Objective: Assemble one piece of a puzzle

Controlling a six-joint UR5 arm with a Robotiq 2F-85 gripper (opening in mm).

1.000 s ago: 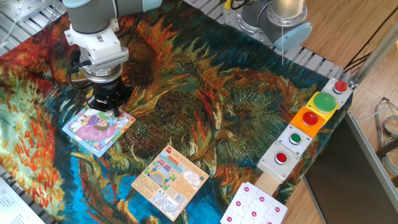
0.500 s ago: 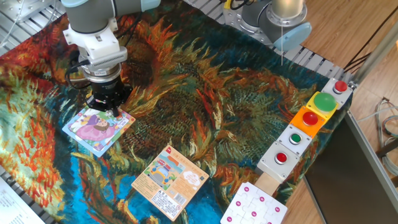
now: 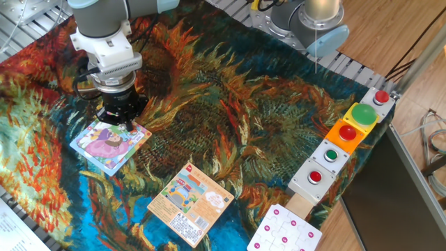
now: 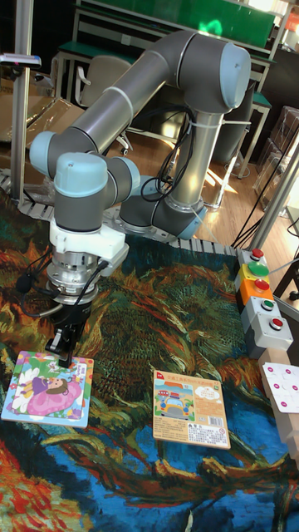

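Note:
The puzzle (image 3: 109, 144) (image 4: 46, 387) lies flat on the painted cloth at the left, a pastel square with a pink-purple figure. My gripper (image 3: 123, 124) (image 4: 64, 356) points straight down, its dark fingertips resting on the puzzle's far right corner. The fingers stand close together. The piece is hidden under the fingertips or blends into the puzzle; I cannot pick it out.
An orange printed card (image 3: 189, 203) (image 4: 188, 408) lies in front of the puzzle, toward the right. A white board with pink dots (image 3: 284, 231) sits at the front right edge. A row of button boxes (image 3: 345, 136) lines the right side. A second arm's base (image 3: 315, 24) stands at the back.

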